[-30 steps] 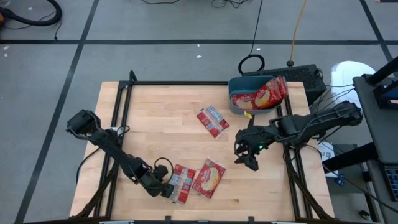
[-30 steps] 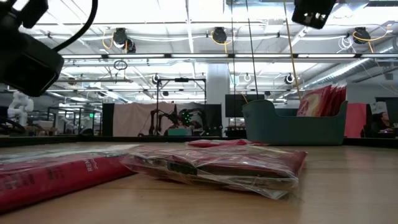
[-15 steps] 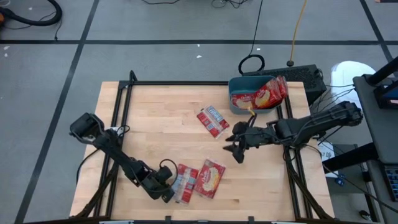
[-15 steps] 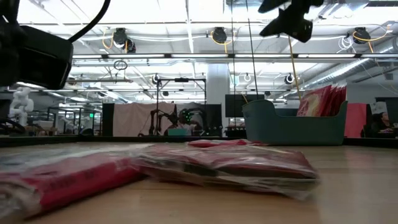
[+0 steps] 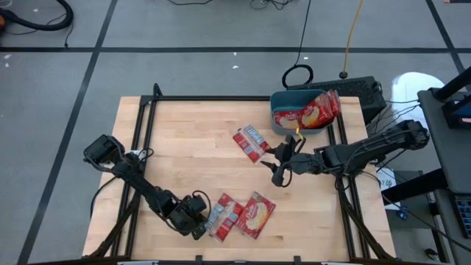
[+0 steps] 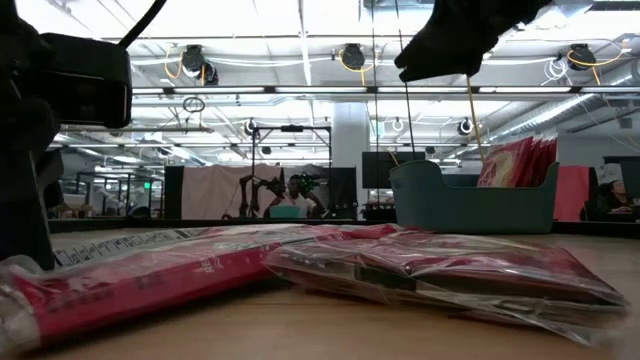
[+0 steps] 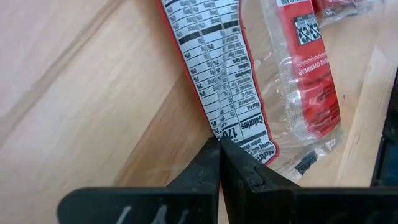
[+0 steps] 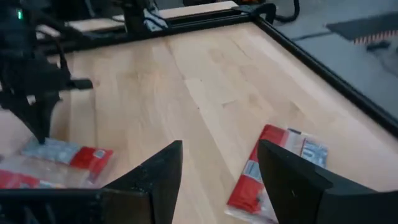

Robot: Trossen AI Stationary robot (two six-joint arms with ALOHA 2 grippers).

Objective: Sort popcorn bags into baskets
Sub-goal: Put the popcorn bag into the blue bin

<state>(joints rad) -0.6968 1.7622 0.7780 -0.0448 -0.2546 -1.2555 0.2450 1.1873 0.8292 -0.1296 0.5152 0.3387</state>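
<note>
We judged a pickup underway: the left end effector (image 7: 219, 142) had clamped the corner of a popcorn bag (image 5: 225, 216) far from the teal basket (image 5: 280, 100). Next comes lifting. The right end effector (image 5: 281, 165), fingers apart, hovered nearer the basket.

**What I can't make out**

From above, I can't count the packets in the bin (image 5: 282, 99); they overlap. The low camera cuts off the right gripper (image 6: 455, 45) at the top edge, and the near packet (image 6: 120, 285) at the left.
</note>
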